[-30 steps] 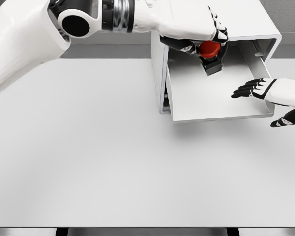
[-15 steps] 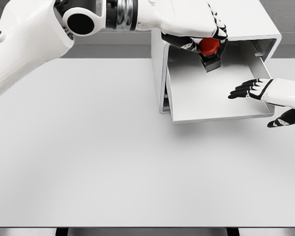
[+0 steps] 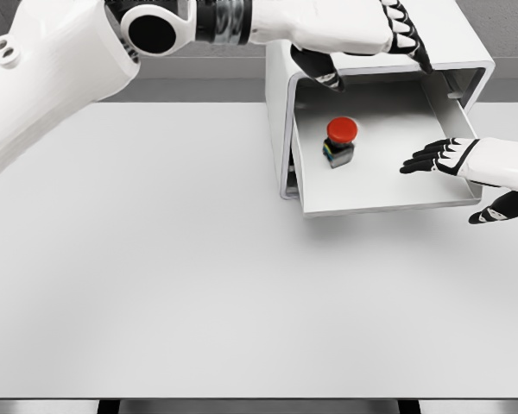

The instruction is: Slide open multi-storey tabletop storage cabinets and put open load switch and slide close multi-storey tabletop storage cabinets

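Observation:
A white tabletop cabinet [image 3: 281, 112] stands at the back right of the table, its drawer [image 3: 380, 197] pulled out toward me. Inside the drawer, near its left side, the load switch [image 3: 339, 142] stands upright with a red round cap on a dark body. My left hand [image 3: 371, 34] hovers above the back of the drawer, fingers spread and holding nothing. At the drawer's right wall my right hand [image 3: 453, 168] is open, its fingers reaching over the edge and its thumb outside and below.
The white table [image 3: 155, 259] spreads wide to the left and in front of the cabinet. My left arm [image 3: 60, 78] crosses the upper left of the view. The table's front edge runs along the bottom.
The left hand has let go of the load switch and lifted, fingers spreading. The switch has dropped into the drawer. The right hand has barely moved.

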Controlling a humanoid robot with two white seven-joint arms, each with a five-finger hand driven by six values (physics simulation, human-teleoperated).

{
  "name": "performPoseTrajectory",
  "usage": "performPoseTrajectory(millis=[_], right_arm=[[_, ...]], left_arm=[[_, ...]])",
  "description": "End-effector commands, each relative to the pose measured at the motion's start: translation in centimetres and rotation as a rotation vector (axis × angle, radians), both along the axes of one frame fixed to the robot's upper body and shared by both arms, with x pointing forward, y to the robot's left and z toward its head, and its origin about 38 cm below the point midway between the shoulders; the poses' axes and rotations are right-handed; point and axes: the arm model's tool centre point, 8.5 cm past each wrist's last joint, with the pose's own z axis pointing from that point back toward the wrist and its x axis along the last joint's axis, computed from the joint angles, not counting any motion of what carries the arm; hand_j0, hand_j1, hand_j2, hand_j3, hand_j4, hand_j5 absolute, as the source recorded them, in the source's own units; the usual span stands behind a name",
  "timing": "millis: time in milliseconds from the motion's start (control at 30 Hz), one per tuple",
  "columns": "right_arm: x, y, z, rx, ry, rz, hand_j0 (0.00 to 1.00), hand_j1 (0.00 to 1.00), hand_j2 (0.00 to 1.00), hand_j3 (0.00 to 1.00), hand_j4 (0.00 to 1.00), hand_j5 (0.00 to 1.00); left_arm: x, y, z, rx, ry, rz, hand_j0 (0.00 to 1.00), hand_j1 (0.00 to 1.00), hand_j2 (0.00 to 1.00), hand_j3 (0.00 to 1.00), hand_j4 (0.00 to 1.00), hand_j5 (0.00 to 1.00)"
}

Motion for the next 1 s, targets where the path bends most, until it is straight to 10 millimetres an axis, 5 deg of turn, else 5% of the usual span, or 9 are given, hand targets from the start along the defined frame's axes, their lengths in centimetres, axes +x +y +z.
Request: performPoseTrajectory(millis=[0, 100, 300, 433, 633, 967], right_arm=[[0.0, 0.0, 0.1, 0.006, 0.001, -0.003, 1.00, 1.00, 1.00, 1.00, 1.00, 1.00], [0.1, 0.1, 0.1, 0.010, 0.001, -0.001, 1.00, 1.00, 1.00, 1.00, 1.00, 1.00], [0.2, 0.5, 0.0, 0.019, 0.001, 0.008, 1.00, 1.00, 1.00, 1.00, 1.00, 1.00], [0.5, 0.3, 0.3, 0.018, -0.004, 0.001, 1.00, 1.00, 1.00, 1.00, 1.00, 1.00], [0.9, 1.0, 0.1, 0.031, -0.002, 0.016, 1.00, 1.00, 1.00, 1.00, 1.00, 1.00], [2.4, 0.5, -0.7, 0.032, 0.009, -0.017, 1.00, 1.00, 1.00, 1.00, 1.00, 1.00]], left_arm=[[0.1, 0.6, 1.4, -0.046, -0.004, 0.006, 1.00, 1.00, 1.00, 1.00, 1.00, 1.00], [-0.3, 5.6, 2.7, -0.105, -0.002, 0.040, 1.00, 1.00, 1.00, 1.00, 1.00, 1.00], [-2.0, 20.0, 2.2, -0.273, 0.040, 0.217, 1.00, 1.00, 1.00, 1.00, 1.00, 1.00], [-3.0, 28.6, -3.2, -0.323, 0.187, 0.400, 1.00, 1.00, 1.00, 1.00, 1.00, 1.00], [-3.2, 31.3, -12.0, -0.296, 0.379, 0.515, 1.00, 1.00, 1.00, 1.00, 1.00, 1.00], [-3.7, 30.7, -14.7, -0.237, 0.413, 0.517, 1.00, 1.00, 1.00, 1.00, 1.00, 1.00]])
